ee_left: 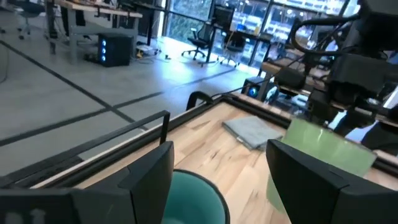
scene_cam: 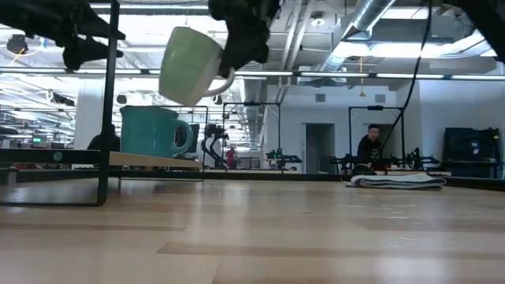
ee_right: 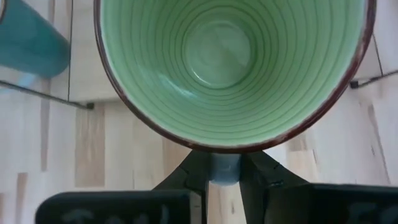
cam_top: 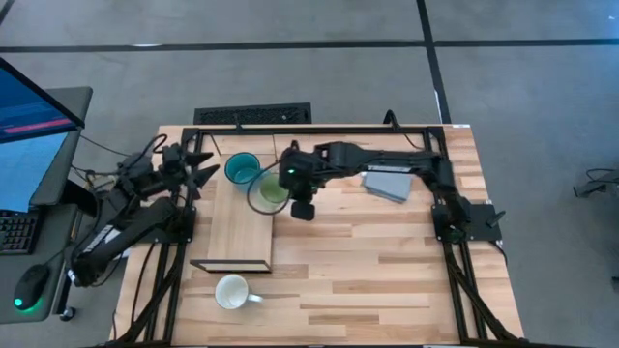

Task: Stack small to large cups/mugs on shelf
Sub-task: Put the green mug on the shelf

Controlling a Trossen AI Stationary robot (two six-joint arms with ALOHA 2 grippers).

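Mugs are spread over the left half of the bench (cam_top: 387, 261) in the high view. Far left of the frame, the left gripper (cam_top: 198, 174) waits at the bench's left edge, just left of the shelf (cam_top: 237, 227); its fingers (ee_left: 149, 180) stand apart in the left wrist view, with nothing between them but the teal mug's rim lower down.

The shelf is a long light-wood board with a thin black frame at its near end, running from upper centre-left down toward the lower left. The teal mug (cam_top: 241, 168) stands upright on the shelf's far end. Just right of it, the light green mug (cam_top: 270, 191) is held in the air by the right gripper (cam_top: 302, 208), over the shelf's right edge. In the low view, at upper left of the frame, this mug (scene_cam: 192, 65) hangs tilted, clear above the teal one (scene_cam: 150, 131) and not touching it.

In the right wrist view the green mug's open mouth fills the upper frame, and the right gripper's fingers (ee_right: 186, 180) are clamped on its handle at lower centre.

The white mug (cam_top: 232, 292) stands on the bench at lower left, near the shelf's framed end. A grey pad (cam_top: 389, 183) lies right of centre.
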